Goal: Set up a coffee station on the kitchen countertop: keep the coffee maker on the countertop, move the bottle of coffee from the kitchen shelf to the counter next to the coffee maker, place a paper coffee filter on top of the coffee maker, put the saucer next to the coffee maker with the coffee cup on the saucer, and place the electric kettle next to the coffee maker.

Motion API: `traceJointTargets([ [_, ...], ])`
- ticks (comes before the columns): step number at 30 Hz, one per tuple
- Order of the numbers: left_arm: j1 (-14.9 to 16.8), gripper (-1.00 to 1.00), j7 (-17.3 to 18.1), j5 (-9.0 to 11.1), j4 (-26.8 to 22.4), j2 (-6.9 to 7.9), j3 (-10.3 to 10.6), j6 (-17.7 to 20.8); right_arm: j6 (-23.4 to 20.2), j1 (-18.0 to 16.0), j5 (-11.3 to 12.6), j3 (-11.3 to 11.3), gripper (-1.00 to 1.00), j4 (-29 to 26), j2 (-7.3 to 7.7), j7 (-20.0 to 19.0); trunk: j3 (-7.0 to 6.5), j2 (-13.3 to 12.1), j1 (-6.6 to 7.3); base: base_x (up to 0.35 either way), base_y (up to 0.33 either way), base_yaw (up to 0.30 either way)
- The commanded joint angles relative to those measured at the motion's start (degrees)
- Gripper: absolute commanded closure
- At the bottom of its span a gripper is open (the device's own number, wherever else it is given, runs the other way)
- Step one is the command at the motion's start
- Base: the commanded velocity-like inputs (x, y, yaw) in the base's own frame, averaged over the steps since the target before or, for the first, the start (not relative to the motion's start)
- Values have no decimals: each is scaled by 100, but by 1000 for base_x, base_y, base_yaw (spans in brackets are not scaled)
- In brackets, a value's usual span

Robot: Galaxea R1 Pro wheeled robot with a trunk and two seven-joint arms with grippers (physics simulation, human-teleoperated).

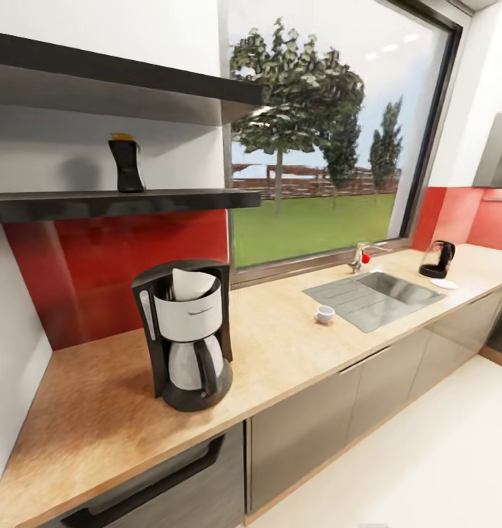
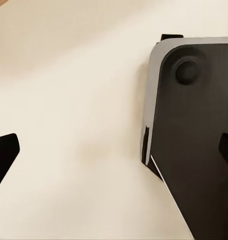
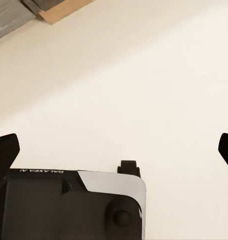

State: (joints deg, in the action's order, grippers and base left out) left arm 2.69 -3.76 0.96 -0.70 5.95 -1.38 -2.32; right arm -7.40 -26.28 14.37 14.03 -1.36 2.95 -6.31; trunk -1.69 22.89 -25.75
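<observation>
The coffee maker (image 1: 185, 334) stands on the countertop (image 1: 295, 345) near the left end, with the white filter (image 1: 191, 283) sitting in its top. The jar of coffee (image 1: 126, 165) is up on the black shelf (image 1: 119, 202) above it. Far along the countertop, the little cup (image 1: 324, 314) sits by the sink (image 1: 376, 293). Past the sink are the kettle (image 1: 437, 259) and, just beside it, the saucer (image 1: 445, 284). The left gripper (image 2: 114, 155) and the right gripper (image 3: 114, 150) both point down at the pale floor (image 2: 69, 100) with fingers wide apart, holding nothing.
</observation>
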Motion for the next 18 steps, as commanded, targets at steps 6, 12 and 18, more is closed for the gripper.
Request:
traceJointTargets([
  [6, 4, -100, -11, 17, 7, -5, -11, -22, -33, 7, 56, 47, -100, -13, 4, -11, 2, 3, -3, 55, -255, 277],
  [12, 4, -100, -11, 17, 2, -23, -9, -22, -33, 8, 54, 47, -100, -13, 7, -11, 2, 3, -3, 7, -267, 278],
  [18, 10, -100, -11, 12, 0, -62, -3, -22, -33, 9, 49, 47, -100, -13, 12, -11, 2, 3, -3, 1, -269, 278],
])
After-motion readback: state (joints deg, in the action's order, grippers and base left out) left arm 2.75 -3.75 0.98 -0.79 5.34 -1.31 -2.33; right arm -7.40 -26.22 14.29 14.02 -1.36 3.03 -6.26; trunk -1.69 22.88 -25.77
